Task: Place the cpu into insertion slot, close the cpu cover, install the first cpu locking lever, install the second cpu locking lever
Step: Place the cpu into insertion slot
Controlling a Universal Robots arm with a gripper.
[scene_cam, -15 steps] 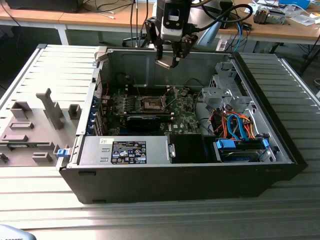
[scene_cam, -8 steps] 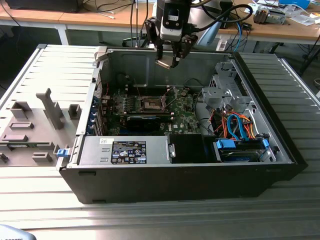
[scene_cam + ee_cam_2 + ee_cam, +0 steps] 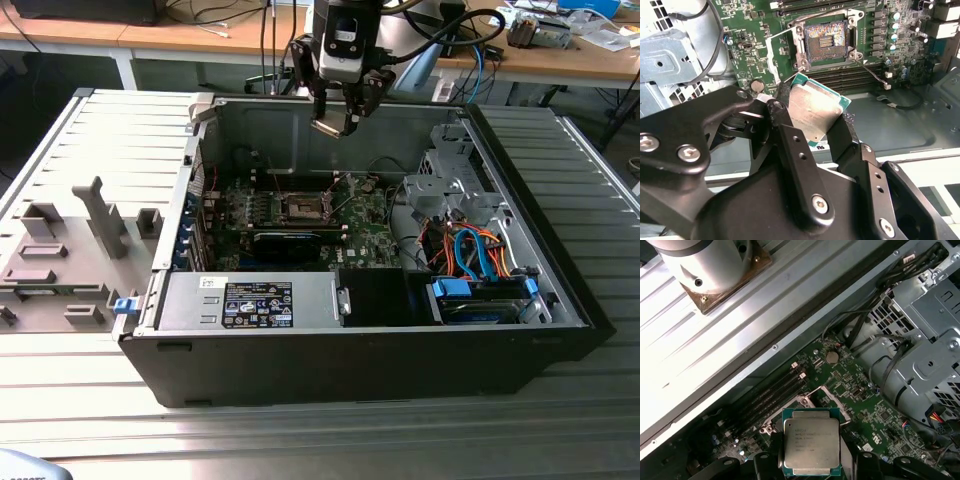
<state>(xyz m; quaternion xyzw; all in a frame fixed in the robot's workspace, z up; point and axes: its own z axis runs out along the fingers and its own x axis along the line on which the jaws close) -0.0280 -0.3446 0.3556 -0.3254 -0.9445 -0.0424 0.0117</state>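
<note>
My gripper [image 3: 335, 122] hangs above the open computer case, shut on the cpu [image 3: 327, 127]. The cpu [image 3: 812, 112] is a flat square chip with a silvery top and green edge, pinched by its sides between black fingers [image 3: 785, 125]. In the first wrist view the cpu [image 3: 811, 446] sits over the green board, in front of my gripper [image 3: 812, 462]. The insertion slot [image 3: 826, 42] lies below on the board, dark-centred and uncovered; it is also in the exterior view [image 3: 303, 207]. The cpu cover [image 3: 776, 50], a silvery frame, stands swung open beside it. I cannot make out the locking levers.
A black graphics card [image 3: 290, 240] lies just in front of the slot. Memory slots [image 3: 860, 70] run beside it. A drive cage with blue and orange cables [image 3: 470, 250] fills the case's right side. The power supply [image 3: 250, 300] sits at the front. A grey fixture [image 3: 60, 260] stands left of the case.
</note>
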